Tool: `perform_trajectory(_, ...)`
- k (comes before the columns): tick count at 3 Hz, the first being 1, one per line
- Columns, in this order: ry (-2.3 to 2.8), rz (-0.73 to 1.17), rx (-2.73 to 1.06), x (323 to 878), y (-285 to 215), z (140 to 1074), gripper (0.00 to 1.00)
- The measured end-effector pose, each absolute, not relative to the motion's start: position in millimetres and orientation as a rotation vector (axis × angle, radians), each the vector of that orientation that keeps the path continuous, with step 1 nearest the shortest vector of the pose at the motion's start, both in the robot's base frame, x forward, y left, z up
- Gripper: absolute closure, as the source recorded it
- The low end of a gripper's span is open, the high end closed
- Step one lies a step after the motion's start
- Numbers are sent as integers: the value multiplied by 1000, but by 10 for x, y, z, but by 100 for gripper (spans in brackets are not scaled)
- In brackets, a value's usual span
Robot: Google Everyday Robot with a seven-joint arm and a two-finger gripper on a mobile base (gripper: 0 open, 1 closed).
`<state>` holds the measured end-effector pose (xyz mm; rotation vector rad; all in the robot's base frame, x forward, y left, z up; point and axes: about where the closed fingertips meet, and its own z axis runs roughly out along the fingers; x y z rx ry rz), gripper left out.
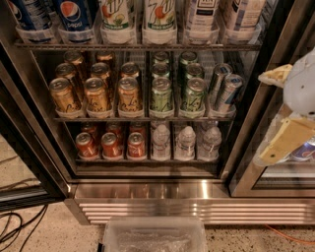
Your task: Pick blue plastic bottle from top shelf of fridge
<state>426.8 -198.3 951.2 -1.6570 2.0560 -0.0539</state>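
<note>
The fridge (147, 189) fills the view, with its left door swung open. The top shelf (138, 46) runs along the upper edge and holds tall bottles in clear cups. Only the lower part of the blue plastic bottle (203, 15) shows, with a white-and-dark label, fifth from the left; its cap is out of view. My gripper (281, 110) hangs at the right edge, in front of the closed right door, well right of and below that bottle. Its two pale yellow fingers (278, 75) stand apart and hold nothing.
Pepsi bottles (76, 17) and 7UP bottles (118, 17) stand left of it on the same shelf. Gold cans (96, 93), green cans (162, 93) and silver cans (224, 91) fill the middle rack; red cans (110, 144) and small water bottles (186, 142) the lower. A clear bin (153, 236) and cables (15, 229) lie on the floor.
</note>
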Motion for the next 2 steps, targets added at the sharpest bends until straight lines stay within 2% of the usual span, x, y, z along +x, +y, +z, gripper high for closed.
perform_trajectory(2,1780,117,-1491,4529,-1768,9107,0)
